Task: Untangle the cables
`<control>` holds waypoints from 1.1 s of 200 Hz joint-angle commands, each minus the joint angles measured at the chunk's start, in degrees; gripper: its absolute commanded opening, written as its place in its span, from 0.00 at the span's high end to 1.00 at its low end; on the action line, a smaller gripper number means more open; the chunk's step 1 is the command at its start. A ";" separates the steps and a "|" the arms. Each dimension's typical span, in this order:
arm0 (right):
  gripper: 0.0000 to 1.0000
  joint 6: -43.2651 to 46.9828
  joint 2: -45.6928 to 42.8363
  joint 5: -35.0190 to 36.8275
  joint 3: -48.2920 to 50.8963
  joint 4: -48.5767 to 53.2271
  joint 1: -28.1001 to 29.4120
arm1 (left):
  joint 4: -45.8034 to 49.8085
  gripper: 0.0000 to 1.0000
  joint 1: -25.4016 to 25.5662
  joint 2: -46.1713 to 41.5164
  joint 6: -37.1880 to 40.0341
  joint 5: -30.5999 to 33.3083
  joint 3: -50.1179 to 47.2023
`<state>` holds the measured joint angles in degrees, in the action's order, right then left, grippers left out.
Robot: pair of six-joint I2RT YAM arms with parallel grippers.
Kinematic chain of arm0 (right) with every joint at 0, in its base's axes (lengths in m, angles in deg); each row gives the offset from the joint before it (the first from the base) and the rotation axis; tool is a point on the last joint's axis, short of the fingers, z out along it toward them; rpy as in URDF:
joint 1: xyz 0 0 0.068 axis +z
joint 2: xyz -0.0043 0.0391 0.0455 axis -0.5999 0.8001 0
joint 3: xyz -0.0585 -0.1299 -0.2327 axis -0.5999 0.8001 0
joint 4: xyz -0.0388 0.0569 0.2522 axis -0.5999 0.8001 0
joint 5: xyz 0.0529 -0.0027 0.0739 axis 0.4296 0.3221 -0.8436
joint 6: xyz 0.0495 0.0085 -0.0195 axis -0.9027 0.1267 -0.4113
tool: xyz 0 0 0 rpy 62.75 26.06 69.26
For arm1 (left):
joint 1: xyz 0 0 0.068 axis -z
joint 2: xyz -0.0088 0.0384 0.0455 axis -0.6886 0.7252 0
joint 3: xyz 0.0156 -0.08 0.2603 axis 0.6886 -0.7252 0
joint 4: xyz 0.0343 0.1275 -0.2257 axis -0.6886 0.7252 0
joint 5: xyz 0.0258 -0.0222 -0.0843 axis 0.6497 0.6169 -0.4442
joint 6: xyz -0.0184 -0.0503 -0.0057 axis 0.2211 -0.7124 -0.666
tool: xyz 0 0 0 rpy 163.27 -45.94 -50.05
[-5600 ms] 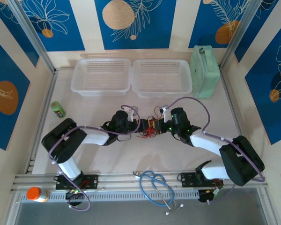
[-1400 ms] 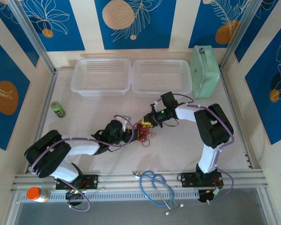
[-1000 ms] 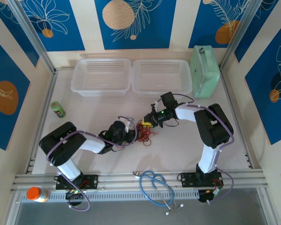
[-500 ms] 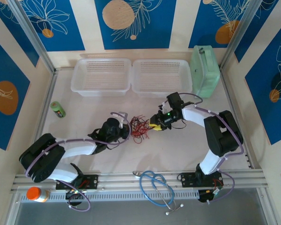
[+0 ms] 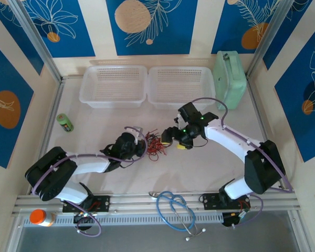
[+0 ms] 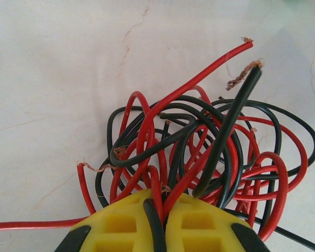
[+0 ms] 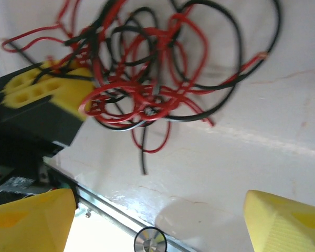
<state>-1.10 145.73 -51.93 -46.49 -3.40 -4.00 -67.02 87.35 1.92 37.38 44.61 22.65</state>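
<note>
Your R gripper is opening wide now, empty, having released the cables; L gripper is clamping them alone, so tangle isn't being pulled apart.

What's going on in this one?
Two robot arms are working on a tangle of thin red and black wires on the white table. The left hand is shut on strands at its edge. The right hand is open beside it, holding nothing. The wires are not yet separated.
</note>
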 commanded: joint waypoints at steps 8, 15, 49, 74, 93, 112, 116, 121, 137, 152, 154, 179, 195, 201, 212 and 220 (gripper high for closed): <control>0.18 -4.81 5.12 3.75 -3.08 1.93 2.54 | -3.62 1.00 -0.30 -0.05 -1.11 -1.47 -0.29; 0.20 -5.52 7.12 4.04 -4.15 1.66 2.64 | -3.75 1.00 -0.25 -0.26 -1.36 -1.57 -0.44; 0.29 -7.84 13.91 6.90 -7.58 0.06 2.41 | -4.93 1.00 -0.24 -1.88 -2.36 -1.31 -1.55; 0.41 -9.61 16.82 5.80 -7.66 -3.47 1.04 | -7.01 1.00 -0.31 -3.59 -4.66 1.74 -3.59; 0.54 -10.91 18.18 4.90 -7.08 -6.78 -0.06 | -9.62 1.00 -0.27 -4.96 -6.32 3.14 -5.14; 0.75 -11.87 18.82 3.73 -6.04 -10.00 -1.43 | -12.43 1.00 -0.25 -5.72 -7.67 3.54 -6.37; 0.79 -12.11 18.82 3.46 -5.84 -10.53 -1.68 | -13.27 1.00 -0.24 -5.72 -7.88 3.53 -6.64; 0.84 -12.28 18.90 3.17 -5.52 -11.12 -2.06 | -14.33 1.00 -0.27 -5.90 -8.16 3.52 -7.06; 0.99 -12.88 18.40 2.00 -3.97 -12.77 -3.00 | -18.07 1.00 -0.24 -5.66 -9.04 3.43 -8.31; 1.00 -13.30 17.30 0.55 -2.26 -13.54 -3.59 | -20.01 1.00 -0.25 -4.67 -9.15 2.94 -8.40; 1.00 -13.29 17.08 0.40 -2.08 -13.68 -3.66 | -20.08 1.00 -0.31 -4.43 -9.21 2.85 -8.32; 0.93 -12.92 12.76 -1.15 0.77 -13.38 -3.77 | -23.78 1.00 -0.27 -0.42 -9.40 1.14 -7.59; 0.61 -12.90 9.22 -1.69 2.36 -12.12 -3.53 | -27.27 1.00 -0.26 2.86 -10.31 -0.19 -6.99; 0.49 -13.03 7.93 -1.72 2.90 -11.63 -3.30 | -28.12 1.00 -0.24 3.91 -10.59 -0.79 -6.49; 0.36 -13.81 6.03 -1.70 3.70 -11.39 -2.83 | -29.74 1.00 -0.18 5.88 -10.97 -1.84 -5.64; 0.31 -14.64 5.20 -2.00 4.16 -11.80 -2.42 | -30.80 1.00 -0.08 7.07 -11.23 -2.34 -5.20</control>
<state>-14.17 155.66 -51.43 -43.56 -16.14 -7.52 -89.42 87.37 6.11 27.85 45.12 14.93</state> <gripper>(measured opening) 0.612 0.068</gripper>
